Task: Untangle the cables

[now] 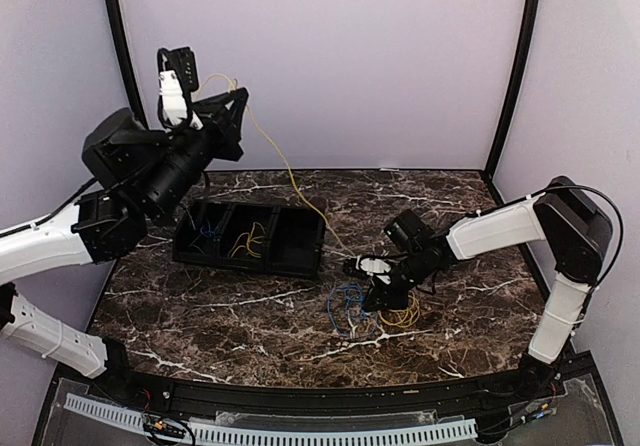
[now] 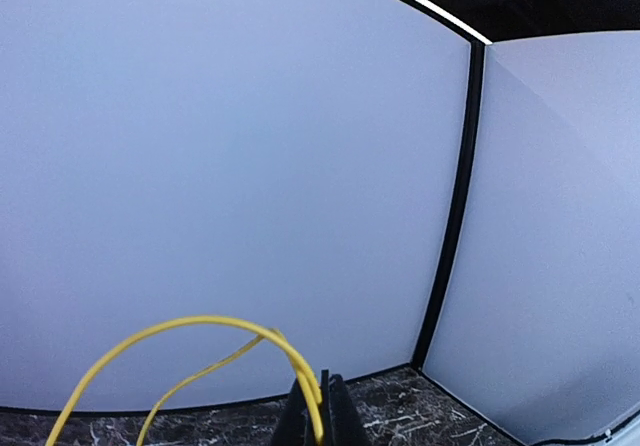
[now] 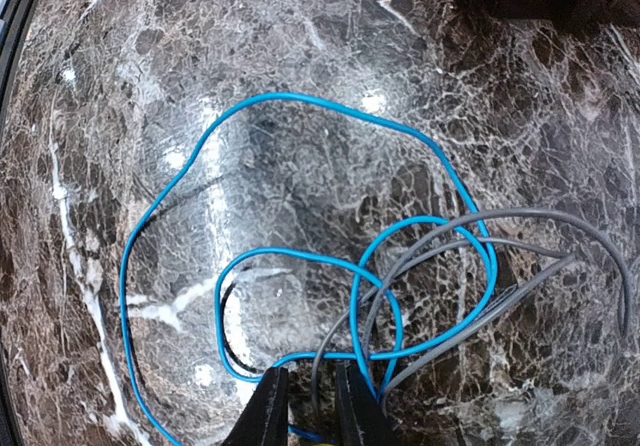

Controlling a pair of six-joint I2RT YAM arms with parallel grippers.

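Observation:
My left gripper (image 1: 226, 103) is raised high at the back left, shut on the yellow cable (image 1: 290, 176). The cable runs in a loose curve from it down to the pile on the table. The left wrist view shows the closed fingers (image 2: 335, 416) pinching that yellow cable (image 2: 200, 323). My right gripper (image 1: 376, 301) is down on the pile, between the blue cable (image 1: 345, 311) and a yellow coil (image 1: 403, 316). In the right wrist view its fingers (image 3: 268, 414) stand narrowly apart. The dark grey-black cable (image 3: 500, 221) and the blue cable (image 3: 300, 106) run in between them.
A black three-compartment tray (image 1: 296, 238) stands at the middle left and holds some blue and yellow wires. The enclosure's pale walls and black corner posts (image 1: 515, 66) close in the back and sides.

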